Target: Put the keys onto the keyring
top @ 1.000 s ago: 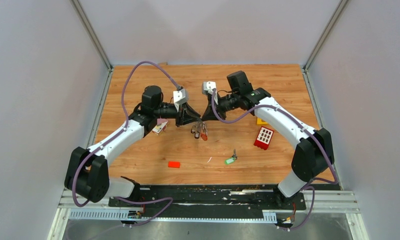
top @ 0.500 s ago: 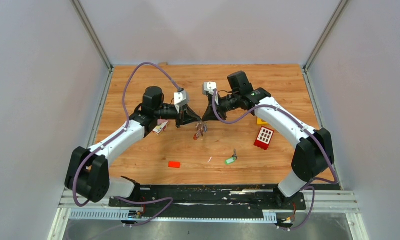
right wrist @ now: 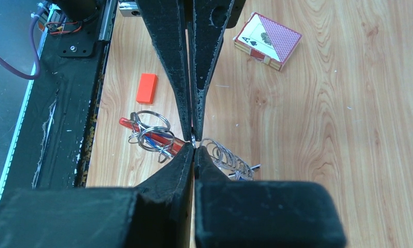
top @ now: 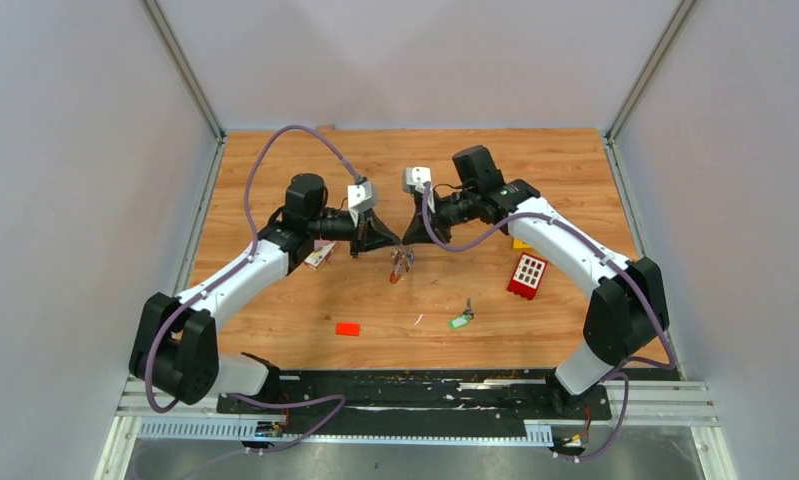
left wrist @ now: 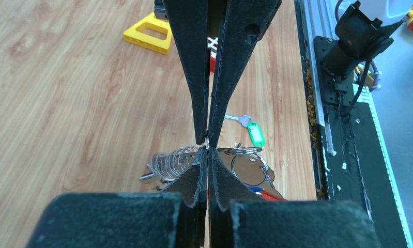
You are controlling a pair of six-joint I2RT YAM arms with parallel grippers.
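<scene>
The keyring (top: 400, 265), a bunch of metal rings with a red strap and a grey coil, hangs well above the table under two meeting fingertips. My left gripper (top: 395, 243) and my right gripper (top: 408, 240) meet tip to tip, each shut on a thin metal ring of the bunch. In the left wrist view my left gripper (left wrist: 208, 147) pinches it, with the coil (left wrist: 170, 163) on the left. In the right wrist view my right gripper (right wrist: 194, 144) pinches it, with the red strap (right wrist: 152, 134) on the left. A green-tagged key (top: 461, 320) lies apart on the table and also shows in the left wrist view (left wrist: 255, 133).
A red studded brick (top: 527, 275) and a yellow piece (top: 522, 243) lie to the right. An orange block (top: 348, 328) lies near the front. A card box (top: 320, 255) lies under the left arm. The black base rail (top: 415, 385) runs along the near edge.
The hanging bunch has swung and drawn together under the fingertips. Both gripper tips have shifted slightly and the left one has closed, while the right one stays shut.
</scene>
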